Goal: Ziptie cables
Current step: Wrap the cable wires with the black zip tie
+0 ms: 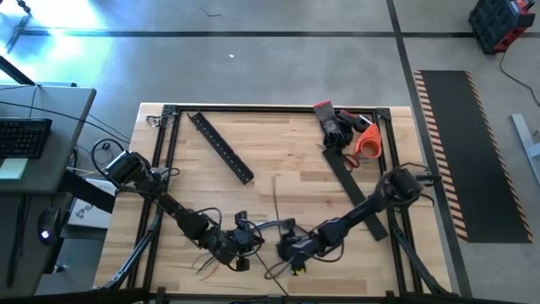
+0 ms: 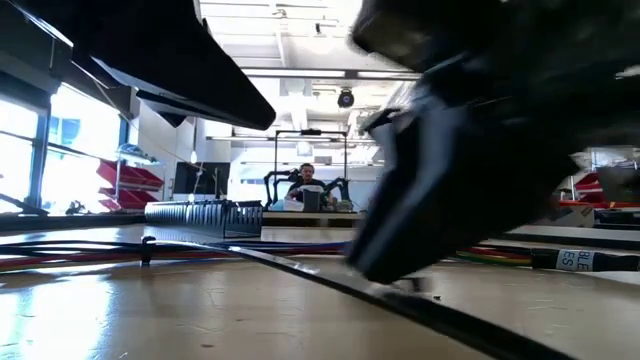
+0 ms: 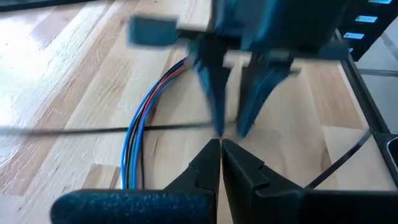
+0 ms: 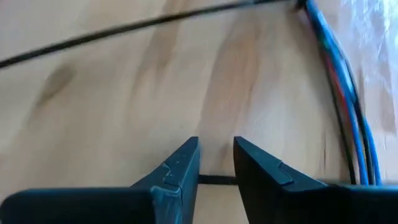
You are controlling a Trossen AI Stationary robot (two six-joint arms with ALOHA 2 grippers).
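The cables (image 3: 138, 134) are a bundle of thin blue, red and black wires lying on the wooden table, also seen in the right wrist view (image 4: 348, 112). A thin black zip tie strap (image 3: 93, 129) crosses them; its head (image 2: 148, 247) shows in the low view. Both grippers are close together near the table's near edge. My left gripper (image 1: 245, 247) (image 3: 221, 144) is shut, with its tips in the air above the strap. My right gripper (image 1: 283, 247) (image 4: 216, 155) points down over the same spot, its fingers a little apart. My left gripper is shut with its tips well above the strap (image 3: 208, 127); it does not touch it. My right gripper stands over the strap, and a short piece of it (image 4: 216, 179) shows across the gap between its fingers; I cannot tell whether they touch it.
A flat black perforated bar (image 1: 221, 148) lies far left on the table, and a second black bar (image 1: 354, 181) lies at the right. Orange-handled tools (image 1: 364, 139) and a red and black item (image 1: 331, 122) sit at the far right corner. A person (image 2: 305, 185) sits far behind.
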